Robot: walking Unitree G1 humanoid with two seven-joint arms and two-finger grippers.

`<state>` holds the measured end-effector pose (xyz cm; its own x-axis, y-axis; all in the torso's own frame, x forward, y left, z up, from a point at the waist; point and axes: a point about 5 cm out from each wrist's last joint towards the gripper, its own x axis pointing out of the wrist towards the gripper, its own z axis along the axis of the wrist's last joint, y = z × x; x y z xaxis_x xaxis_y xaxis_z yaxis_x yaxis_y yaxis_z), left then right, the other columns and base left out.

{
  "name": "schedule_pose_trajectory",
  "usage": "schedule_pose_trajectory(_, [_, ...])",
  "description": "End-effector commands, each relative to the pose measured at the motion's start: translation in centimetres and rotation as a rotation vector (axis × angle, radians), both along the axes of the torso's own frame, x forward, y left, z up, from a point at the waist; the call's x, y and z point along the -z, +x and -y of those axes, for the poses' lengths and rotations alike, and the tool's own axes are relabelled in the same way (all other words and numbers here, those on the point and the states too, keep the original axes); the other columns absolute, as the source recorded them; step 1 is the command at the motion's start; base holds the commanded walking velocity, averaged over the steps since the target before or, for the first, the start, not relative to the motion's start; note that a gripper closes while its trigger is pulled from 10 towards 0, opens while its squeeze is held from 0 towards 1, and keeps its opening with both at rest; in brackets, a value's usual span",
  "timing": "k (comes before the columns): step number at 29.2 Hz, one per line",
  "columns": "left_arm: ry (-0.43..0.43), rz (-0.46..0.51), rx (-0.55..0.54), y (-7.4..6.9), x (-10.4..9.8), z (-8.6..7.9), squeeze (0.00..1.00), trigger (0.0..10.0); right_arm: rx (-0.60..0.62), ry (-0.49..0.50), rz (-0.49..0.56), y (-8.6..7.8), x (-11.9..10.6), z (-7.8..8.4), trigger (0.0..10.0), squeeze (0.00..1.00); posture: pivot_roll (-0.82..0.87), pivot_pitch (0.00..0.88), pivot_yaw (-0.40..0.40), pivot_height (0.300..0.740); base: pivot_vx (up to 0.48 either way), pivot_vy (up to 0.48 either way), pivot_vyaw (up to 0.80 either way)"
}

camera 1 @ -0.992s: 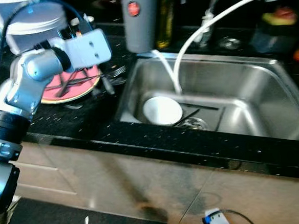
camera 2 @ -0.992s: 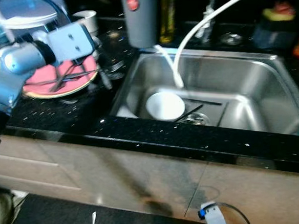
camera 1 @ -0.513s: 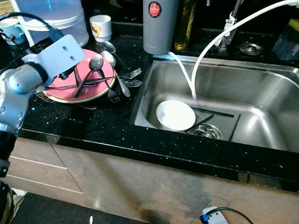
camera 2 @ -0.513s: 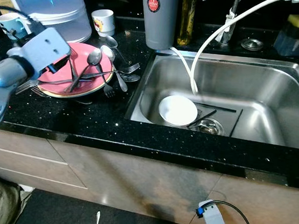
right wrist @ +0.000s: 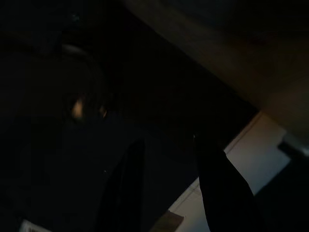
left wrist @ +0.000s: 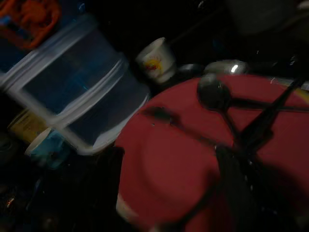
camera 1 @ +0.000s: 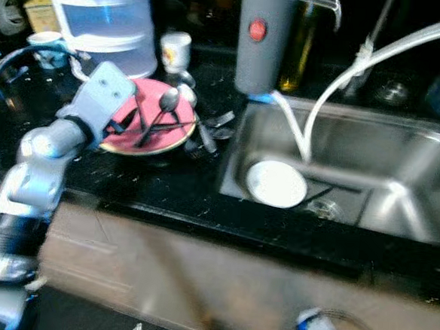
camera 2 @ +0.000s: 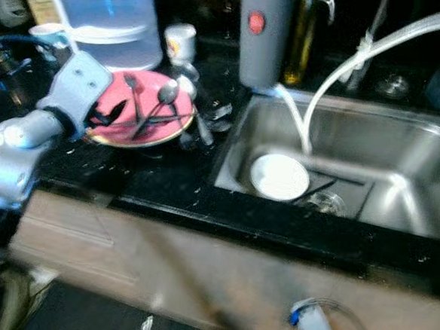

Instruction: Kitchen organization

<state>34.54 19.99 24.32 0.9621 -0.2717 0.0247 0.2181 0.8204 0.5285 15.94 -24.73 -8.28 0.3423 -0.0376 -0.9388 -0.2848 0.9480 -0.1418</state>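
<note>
The left gripper (camera 2: 111, 117) hangs over the near-left edge of the pink plate (camera 1: 143, 129); the blur and the wrist housing leave it unclear whether its fingers are spread or closed. Spoons (camera 1: 166, 101) and forks lie crossed on the plate just beyond it, more cutlery (camera 1: 211, 128) spilling onto the black counter (camera 1: 165, 188) past the plate. Farther out stand a small cup (camera 1: 175, 50) and a clear container (camera 1: 109, 17). Away to the side, a white bowl (camera 1: 277, 183) sits in the sink (camera 1: 406, 201). The right gripper (right wrist: 169, 188) hangs low in shadow, fingers apart.
</note>
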Motion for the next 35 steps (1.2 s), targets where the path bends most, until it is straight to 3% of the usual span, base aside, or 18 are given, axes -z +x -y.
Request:
schedule_pose_trajectory(1, [0.001,-0.019,-0.003,-0.2,0.4,0.1,0.0,10.0,0.001,-0.002,-0.004,0.0,0.1,-0.1,10.0,0.0,0.03,0.004,0.031,0.74,0.0,-0.461,0.0])
schedule_pose_trajectory(7, [-0.033,0.001,-0.014,0.0,-0.1,0.7,0.0,10.0,0.013,-0.043,0.002,0.0,0.0,0.1,10.0,0.0,0.03,0.001,0.034,0.74,0.0,-0.154,0.23])
schedule_pose_trajectory(23, [-0.054,0.006,0.012,-0.1,-0.5,1.4,0.0,10.0,0.02,-0.032,-0.008,-0.2,0.1,0.1,10.0,0.0,0.03,0.0,0.034,0.74,0.0,0.0,0.0])
schedule_pose_trajectory(35, [-0.147,0.011,0.016,-0.1,-1.1,1.3,0.0,10.0,0.013,-0.03,-0.018,-0.3,0.1,0.1,10.0,0.0,0.03,0.0,0.03,0.74,0.0,-0.148,0.0])
